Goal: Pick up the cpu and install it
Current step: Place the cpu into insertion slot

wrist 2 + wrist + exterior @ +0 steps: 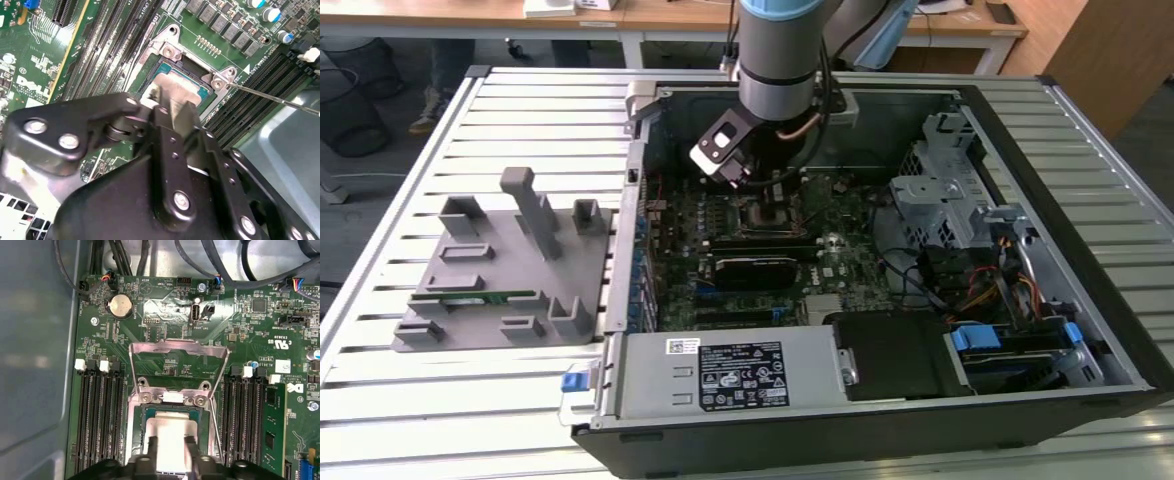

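The cpu (pixel 171 429), a flat silvery square, lies in the motherboard socket (pixel 136 412), whose metal load plate (pixel 177 352) is flipped up. My gripper (pixel 171 442) reaches down onto it, one fingertip on each side of its metal top, closing on the cpu. In the second wrist view the cpu (pixel 175 82) shows beyond the black gripper body, inside the socket frame (pixel 167 50). In the exterior view the arm stands over the socket (pixel 761 215) inside the open computer case, with the gripper (pixel 754 185) low above the board.
Memory slots (pixel 100 415) flank the socket, and a green memory stick (pixel 272 430) sits in one. The thin socket lever (pixel 280 100) sticks out sideways. Case walls (pixel 638 200), drive cage (pixel 941 190) and cables surround the board. A grey parts holder (pixel 507 270) stands outside, on the exterior view's left.
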`<move>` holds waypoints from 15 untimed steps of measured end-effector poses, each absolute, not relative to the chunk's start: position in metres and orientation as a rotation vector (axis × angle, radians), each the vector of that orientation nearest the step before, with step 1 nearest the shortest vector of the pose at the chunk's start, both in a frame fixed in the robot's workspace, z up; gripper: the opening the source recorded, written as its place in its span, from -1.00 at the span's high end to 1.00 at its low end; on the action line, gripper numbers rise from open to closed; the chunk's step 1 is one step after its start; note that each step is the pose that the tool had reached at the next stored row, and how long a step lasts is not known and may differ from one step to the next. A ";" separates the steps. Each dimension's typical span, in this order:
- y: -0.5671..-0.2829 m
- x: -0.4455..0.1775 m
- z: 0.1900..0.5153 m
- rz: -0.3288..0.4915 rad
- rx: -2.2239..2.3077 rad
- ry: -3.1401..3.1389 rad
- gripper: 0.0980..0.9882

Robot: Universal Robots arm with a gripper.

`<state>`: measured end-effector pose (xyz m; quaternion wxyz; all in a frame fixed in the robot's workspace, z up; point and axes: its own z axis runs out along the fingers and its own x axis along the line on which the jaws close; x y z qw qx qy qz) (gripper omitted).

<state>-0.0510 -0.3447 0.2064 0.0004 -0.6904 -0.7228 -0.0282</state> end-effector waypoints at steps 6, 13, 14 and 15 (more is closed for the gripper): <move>-0.345 -0.051 0.211 -0.087 -2.168 -2.270 0.96; -0.345 -0.051 0.215 -0.087 -2.168 -2.269 0.98; -0.345 -0.051 0.216 -0.087 -2.168 -2.269 0.98; -0.345 -0.051 0.216 -0.087 -2.168 -2.269 0.98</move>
